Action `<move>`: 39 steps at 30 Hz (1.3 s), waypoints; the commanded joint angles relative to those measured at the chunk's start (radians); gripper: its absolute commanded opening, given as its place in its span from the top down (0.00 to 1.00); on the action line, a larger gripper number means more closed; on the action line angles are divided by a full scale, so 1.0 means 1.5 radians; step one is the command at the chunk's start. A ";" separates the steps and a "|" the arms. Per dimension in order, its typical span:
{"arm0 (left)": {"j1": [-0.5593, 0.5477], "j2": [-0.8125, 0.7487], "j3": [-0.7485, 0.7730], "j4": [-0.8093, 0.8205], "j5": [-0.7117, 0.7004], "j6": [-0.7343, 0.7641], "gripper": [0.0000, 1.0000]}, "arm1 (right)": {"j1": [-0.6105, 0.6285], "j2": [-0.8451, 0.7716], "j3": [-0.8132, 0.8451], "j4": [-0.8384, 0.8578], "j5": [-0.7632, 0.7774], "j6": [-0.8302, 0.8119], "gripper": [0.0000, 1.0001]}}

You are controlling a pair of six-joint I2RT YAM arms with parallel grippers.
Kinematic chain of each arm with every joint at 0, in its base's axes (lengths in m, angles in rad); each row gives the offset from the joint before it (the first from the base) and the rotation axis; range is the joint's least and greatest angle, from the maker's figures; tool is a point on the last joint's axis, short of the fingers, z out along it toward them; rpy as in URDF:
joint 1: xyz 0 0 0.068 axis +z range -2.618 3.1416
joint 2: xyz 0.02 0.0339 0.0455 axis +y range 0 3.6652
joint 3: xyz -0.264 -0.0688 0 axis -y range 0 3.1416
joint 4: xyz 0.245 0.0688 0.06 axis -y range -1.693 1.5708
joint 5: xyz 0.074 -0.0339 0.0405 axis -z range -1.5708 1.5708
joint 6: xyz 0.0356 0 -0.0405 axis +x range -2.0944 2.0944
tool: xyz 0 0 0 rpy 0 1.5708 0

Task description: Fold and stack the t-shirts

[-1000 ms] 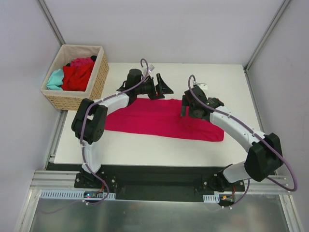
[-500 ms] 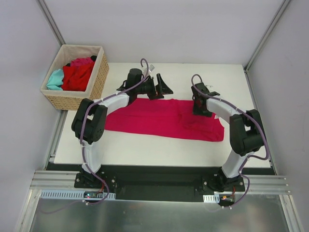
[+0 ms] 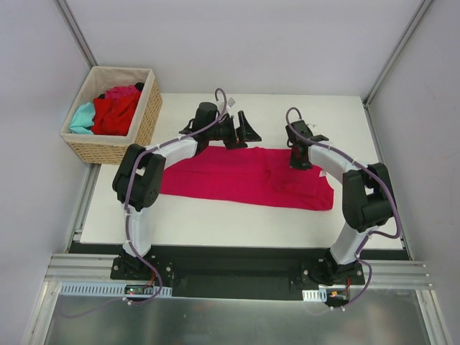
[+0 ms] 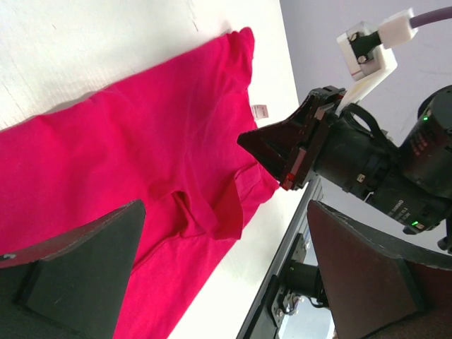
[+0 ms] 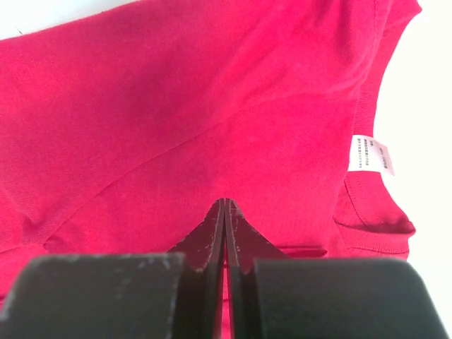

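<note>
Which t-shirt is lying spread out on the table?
The magenta-pink t-shirt. The red t-shirt and teal t-shirt sit bunched in the wicker basket.

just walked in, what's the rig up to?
Shirt folding. One magenta t-shirt lies spread on the table. The right hand is shut just above its cloth beside the collar. The left hand hangs open over the shirt's far edge, holding nothing. The other t-shirts sit in the wicker basket at the far left. No stack yet.
</note>
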 commanded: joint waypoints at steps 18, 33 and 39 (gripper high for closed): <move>-0.009 0.015 0.017 0.021 0.013 -0.004 0.01 | 0.019 -0.011 -0.068 0.024 -0.044 0.032 0.99; -0.013 0.003 0.001 0.040 0.010 -0.021 0.01 | 0.084 -0.130 -0.131 -0.028 -0.020 0.057 0.99; -0.014 -0.006 -0.014 0.046 0.002 -0.023 0.01 | 0.120 -0.166 -0.161 -0.049 -0.013 0.077 0.99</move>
